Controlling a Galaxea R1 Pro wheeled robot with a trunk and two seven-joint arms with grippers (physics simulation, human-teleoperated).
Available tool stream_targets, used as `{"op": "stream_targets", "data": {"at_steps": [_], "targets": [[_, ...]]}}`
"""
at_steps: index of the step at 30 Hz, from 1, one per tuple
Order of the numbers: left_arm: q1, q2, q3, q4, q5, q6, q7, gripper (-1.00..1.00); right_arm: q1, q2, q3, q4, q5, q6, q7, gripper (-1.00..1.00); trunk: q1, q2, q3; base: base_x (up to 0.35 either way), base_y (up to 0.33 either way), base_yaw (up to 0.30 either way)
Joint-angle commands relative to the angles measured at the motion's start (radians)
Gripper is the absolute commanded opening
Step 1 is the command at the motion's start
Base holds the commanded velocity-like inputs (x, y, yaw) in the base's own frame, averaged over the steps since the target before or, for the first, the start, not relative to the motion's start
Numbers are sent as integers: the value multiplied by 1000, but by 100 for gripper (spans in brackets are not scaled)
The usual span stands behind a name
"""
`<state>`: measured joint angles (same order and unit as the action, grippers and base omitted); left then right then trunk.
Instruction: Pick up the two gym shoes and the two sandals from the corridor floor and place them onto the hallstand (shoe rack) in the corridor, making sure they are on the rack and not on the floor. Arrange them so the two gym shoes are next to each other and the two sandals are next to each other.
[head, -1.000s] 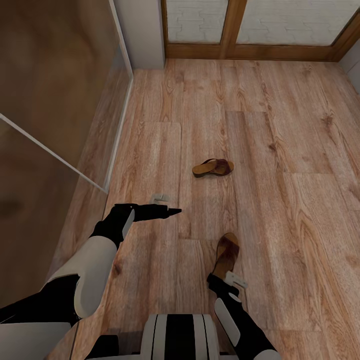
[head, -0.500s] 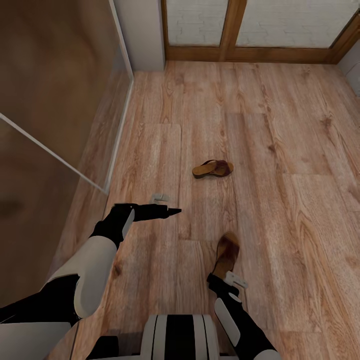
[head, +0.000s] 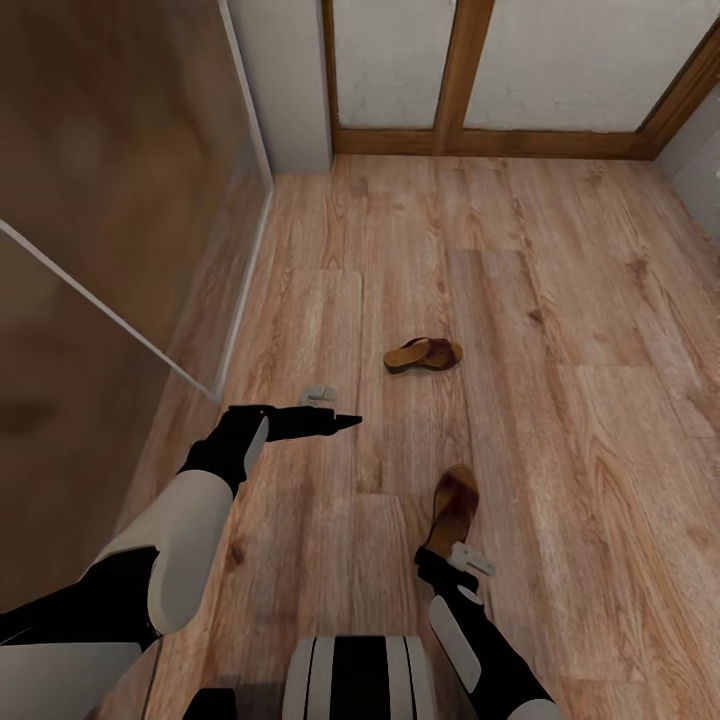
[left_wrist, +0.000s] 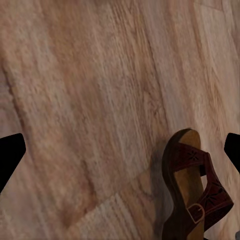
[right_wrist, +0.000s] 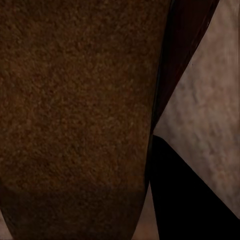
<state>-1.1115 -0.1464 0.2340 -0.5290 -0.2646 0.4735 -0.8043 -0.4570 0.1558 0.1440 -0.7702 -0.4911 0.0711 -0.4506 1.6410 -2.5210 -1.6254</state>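
In the head view, the corridor floor (head: 560, 330) of light brown wood planks ran up to a wood-framed glazed door (head: 470, 70) at the far end, with a brown glossy wall panel (head: 90, 200) along the left side. One brown sandal (head: 423, 355) lay on its own in the middle of the floor, well apart from the robot. The left claw (head: 335, 422) hung above the planks, pointing toward the right, its fingers seen edge-on, so I could not tell there how they stood. The right claw (head: 452, 545) sat low at the heel end of the second sandal (head: 456, 505), which pointed away from the robot; the claw covered the heel, and whether it pinched the sandal could not be told there.

In the left wrist view, the two dark fingertips (left_wrist: 10, 155) stood far apart at opposite edges, so the left claw was spread with nothing between them. Bare planks lay below, and a sandal (left_wrist: 192, 192) with reddish-brown patterned straps and a buckle rested on the floor near one fingertip, not touching it.

In the right wrist view, the sandal's tan footbed (right_wrist: 75, 110) loomed very close, a dark strap edge (right_wrist: 187, 30) beside it and one black finger (right_wrist: 185, 195) against the sole's side. The other finger was hidden, so the right claw's state could not be told.
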Motion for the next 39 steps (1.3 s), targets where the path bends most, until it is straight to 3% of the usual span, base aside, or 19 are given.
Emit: {"op": "stream_targets", "data": {"at_steps": [1,9,13,25,32,36,39], "targets": [[-1,-1,8,-1,-8,8,-7,100,0,-1,3,-2,-7,4,-9,-100,-1,0,3,0,0,0],[1,0,8,-1,-8,8,-6,100,0,0,5,0,-6,1,-9,-100,-4,2,34,0,0,0],[3,3,8,0,-8,8,-6,100,0,-1,6,1,-5,-40,-9,-100,-6,3,51,0,0,-6],[11,9,7,-2,-13,5,-3,100,0,-1,7,3,-4,-74,-8,-100,-11,6,115,0,0,-84],[27,56,11,-32,-13,-4,1,100,0,-7,9,5,2,-74,-6,-100,-14,7,152,0,0,-98],[89,78,14,-47,-15,-18,29,100,1,-69,11,8,110,-76,-3,-100,-16,8,174,0,0,-98],[143,91,15,-50,-14,-79,86,100,2,-90,11,8,194,-78,-2,-100,-18,9,190,0,0,-98]]}}
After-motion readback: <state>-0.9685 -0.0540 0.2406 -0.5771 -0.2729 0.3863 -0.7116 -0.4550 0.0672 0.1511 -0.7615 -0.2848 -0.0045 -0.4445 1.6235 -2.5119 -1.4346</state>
